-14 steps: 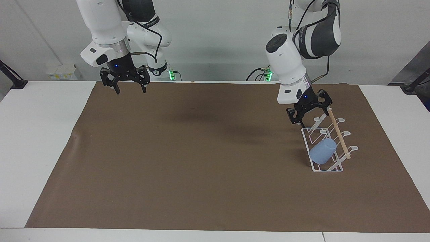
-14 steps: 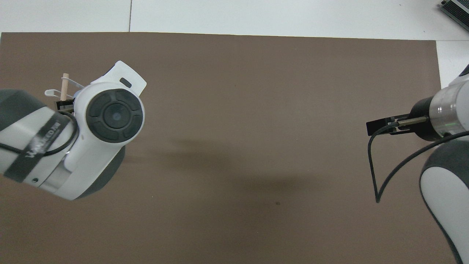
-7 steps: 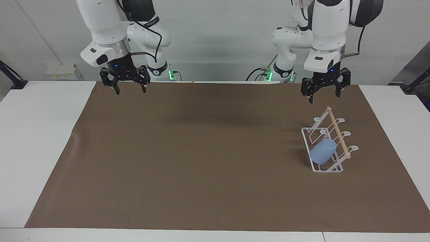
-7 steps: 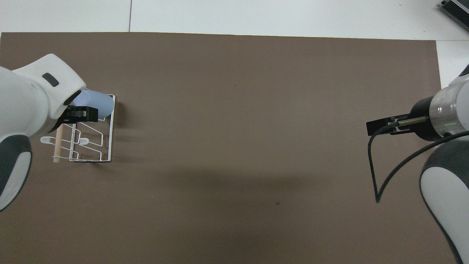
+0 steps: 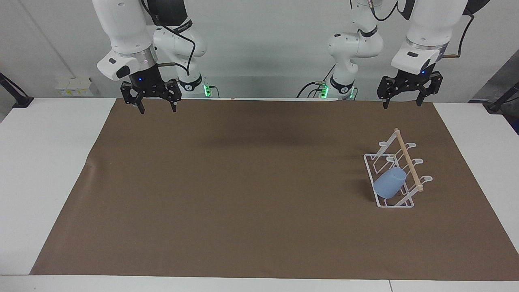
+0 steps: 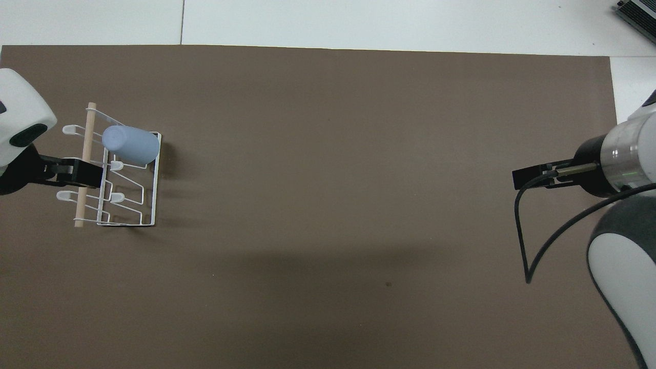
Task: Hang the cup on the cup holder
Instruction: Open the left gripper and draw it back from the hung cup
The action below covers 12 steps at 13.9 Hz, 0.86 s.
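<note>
a white table (image 5: 48,170) carries a wide brown mat (image 5: 243,194), with a pale wall at the robots' end. toward the left arm's end of the mat stands the cup holder (image 5: 369,167), a white wire rack with a light wooden rod (image 5: 407,159) across its top, and the cup (image 5: 390,183) sits on it, slipped mouth-first over one of the slanted prongs at the end of the rack farthest from the robots, its narrow base pointing up toward the wooden rod. a second ago the left gripper (image 5: 406,100) was over the rack's farther end; since then it has lifted away and drawn back, and it now hangs high over the rack, fingers spread and carrying nothing, well apart from the cup. the cup has not shifted as the arm left, so it looks settled on its prong and the hanging seems done. the right gripper (image 5: 151,101) waits with fingers spread and empty, raised over the mat's edge at the right arm's end.
</note>
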{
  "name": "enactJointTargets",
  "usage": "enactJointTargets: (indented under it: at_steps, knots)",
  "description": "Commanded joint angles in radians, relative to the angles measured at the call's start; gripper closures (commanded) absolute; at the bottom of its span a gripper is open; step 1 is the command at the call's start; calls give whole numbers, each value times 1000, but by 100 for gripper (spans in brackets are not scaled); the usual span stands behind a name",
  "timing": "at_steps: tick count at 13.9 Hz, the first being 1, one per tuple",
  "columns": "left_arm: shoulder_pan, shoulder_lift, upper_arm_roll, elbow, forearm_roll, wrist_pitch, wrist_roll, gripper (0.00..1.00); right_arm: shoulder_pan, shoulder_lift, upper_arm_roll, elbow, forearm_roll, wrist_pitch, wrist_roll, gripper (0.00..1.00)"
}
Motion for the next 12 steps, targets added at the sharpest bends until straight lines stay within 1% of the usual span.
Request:
enactJointTargets:
  at_steps: [1, 6, 8, 12]
  knots:
    - [53, 52, -8, 90, -99, -81, 35, 0, -18, -3, 10, 2, 2, -13, -20, 0]
    - [58, 49, -8, 90, -121, -118, 37, 0, -18, -3, 10, 2, 2, -13, -20, 0]
    - [43, 49, -2, 90, -107, -119, 43, 0, -18, -3, 10, 2, 2, -13, -20, 0]
    - [17, 47, 64, 90, -151, -102, 78, 0, -18, -3, 10, 2, 2, -13, -22, 0]
